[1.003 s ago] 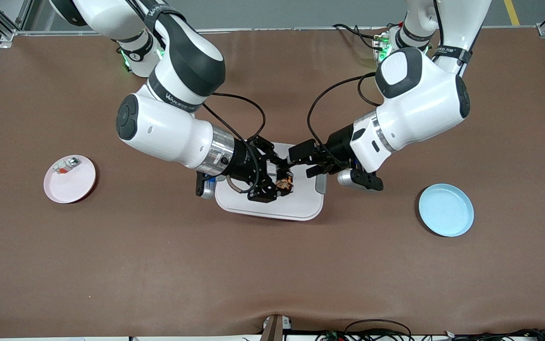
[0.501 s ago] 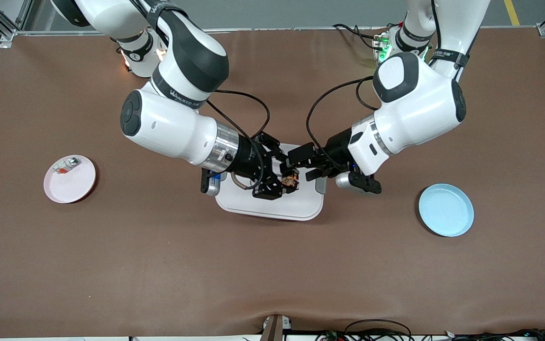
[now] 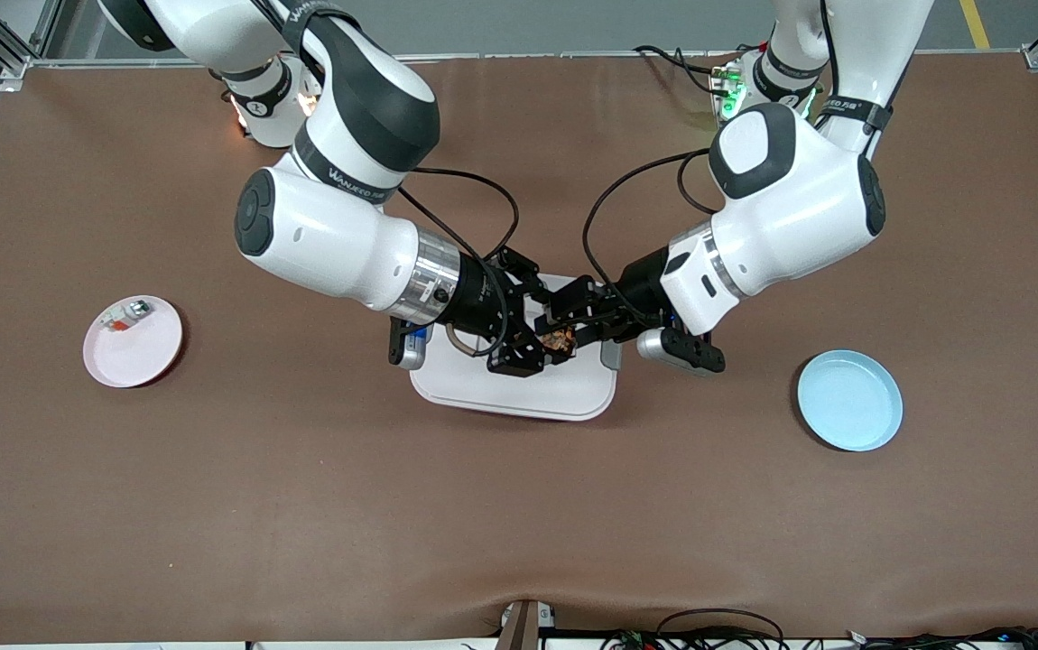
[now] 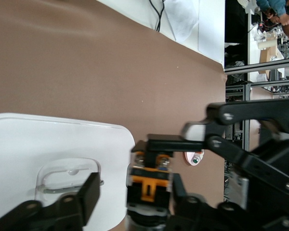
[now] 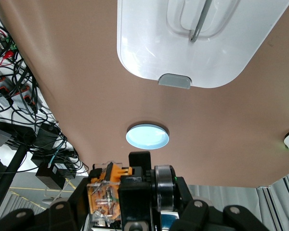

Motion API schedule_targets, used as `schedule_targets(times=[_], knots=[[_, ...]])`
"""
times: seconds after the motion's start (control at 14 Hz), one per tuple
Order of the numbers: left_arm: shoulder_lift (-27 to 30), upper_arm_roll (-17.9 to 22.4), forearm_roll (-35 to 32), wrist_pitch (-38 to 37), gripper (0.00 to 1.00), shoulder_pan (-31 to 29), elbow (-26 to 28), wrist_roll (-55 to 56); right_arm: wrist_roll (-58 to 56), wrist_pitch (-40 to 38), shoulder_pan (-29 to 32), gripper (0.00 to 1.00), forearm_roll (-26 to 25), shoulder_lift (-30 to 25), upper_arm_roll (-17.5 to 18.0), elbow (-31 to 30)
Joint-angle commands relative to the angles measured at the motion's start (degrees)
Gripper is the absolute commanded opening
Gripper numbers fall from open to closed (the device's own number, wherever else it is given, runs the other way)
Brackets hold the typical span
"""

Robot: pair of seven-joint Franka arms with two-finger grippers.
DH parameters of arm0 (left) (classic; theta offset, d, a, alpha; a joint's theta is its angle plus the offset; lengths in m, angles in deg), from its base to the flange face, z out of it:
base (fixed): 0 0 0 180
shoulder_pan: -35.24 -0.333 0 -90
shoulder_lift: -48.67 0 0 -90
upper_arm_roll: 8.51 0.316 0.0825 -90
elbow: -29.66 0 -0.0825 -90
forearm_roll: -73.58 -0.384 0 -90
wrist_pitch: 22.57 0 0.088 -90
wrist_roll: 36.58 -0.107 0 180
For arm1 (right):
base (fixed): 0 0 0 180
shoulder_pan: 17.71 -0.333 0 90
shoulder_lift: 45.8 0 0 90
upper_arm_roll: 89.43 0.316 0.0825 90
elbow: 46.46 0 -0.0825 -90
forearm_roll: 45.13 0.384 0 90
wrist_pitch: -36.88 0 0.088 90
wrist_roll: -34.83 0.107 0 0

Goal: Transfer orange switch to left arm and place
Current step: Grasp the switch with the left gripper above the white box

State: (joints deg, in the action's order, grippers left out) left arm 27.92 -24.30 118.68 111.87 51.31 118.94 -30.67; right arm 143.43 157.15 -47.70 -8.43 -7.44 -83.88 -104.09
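Observation:
The orange switch (image 3: pixel 558 341) is a small black and orange part held in the air over the white box (image 3: pixel 519 390). My right gripper (image 3: pixel 539 350) is shut on it; in the right wrist view (image 5: pixel 130 204) the switch (image 5: pixel 106 195) sits between its fingers. My left gripper (image 3: pixel 566 318) meets it over the box, open, with its fingers on either side of the switch. In the left wrist view (image 4: pixel 135 192) the switch (image 4: pixel 151 183) lies between the fingers, with a gap to one finger (image 4: pixel 89 192). The box (image 4: pixel 48 144) lies below.
A pink plate (image 3: pixel 133 343) with a whitish small part (image 3: pixel 125 316) lies toward the right arm's end of the table. A blue plate (image 3: pixel 849 400) lies toward the left arm's end and shows in the right wrist view (image 5: pixel 147 136). The box's grey latch (image 5: pixel 174 81) faces it.
My left gripper has moved in toward my right gripper and now straddles the switch. My right gripper has shifted a little toward it, still holding the switch.

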Motion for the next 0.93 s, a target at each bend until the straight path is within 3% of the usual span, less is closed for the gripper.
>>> schedule_targets(times=[0.0, 0.14, 0.21, 0.29, 0.36, 0.43, 0.86], knots=[[-0.69, 0.06, 0.25, 0.64, 0.18, -0.08, -0.77, -3.09, 0.91, 0.05, -0.16, 0.0, 0.92, 1.1, 0.25, 2.35], [-0.69, 0.06, 0.34, 0.64, 0.0, -0.25, -0.77, -3.54, 0.82, 0.05, -0.07, 0.0, 0.92, 1.1, 0.25, 2.35], [-0.69, 0.06, 0.43, 0.64, 0.0, -0.25, -0.77, -3.54, 0.82, 0.05, -0.07, 0.0, 0.92, 1.1, 0.25, 2.35], [-0.61, 0.06, 0.43, 0.64, 0.0, -0.34, -0.77, -3.54, 0.82, 0.05, -0.07, 0.12, 0.92, 1.1, 0.25, 2.35], [-0.61, 0.06, 0.69, 0.64, 0.0, -0.43, -0.77, -3.54, 0.82, 0.14, 0.01, 0.88, 0.92, 1.1, 0.25, 2.35], [-0.61, 0.06, 0.78, 0.64, 0.0, -0.43, -0.77, -3.54, 0.91, 0.05, 0.01, 1.0, 0.92, 1.1, 0.25, 2.35], [0.62, 0.06, 0.25, -0.14, 0.0, -1.39, -0.33, -3.36, -0.49, -2.22, 2.99, 1.0, 1.01, 1.01, 0.42, 2.35]])
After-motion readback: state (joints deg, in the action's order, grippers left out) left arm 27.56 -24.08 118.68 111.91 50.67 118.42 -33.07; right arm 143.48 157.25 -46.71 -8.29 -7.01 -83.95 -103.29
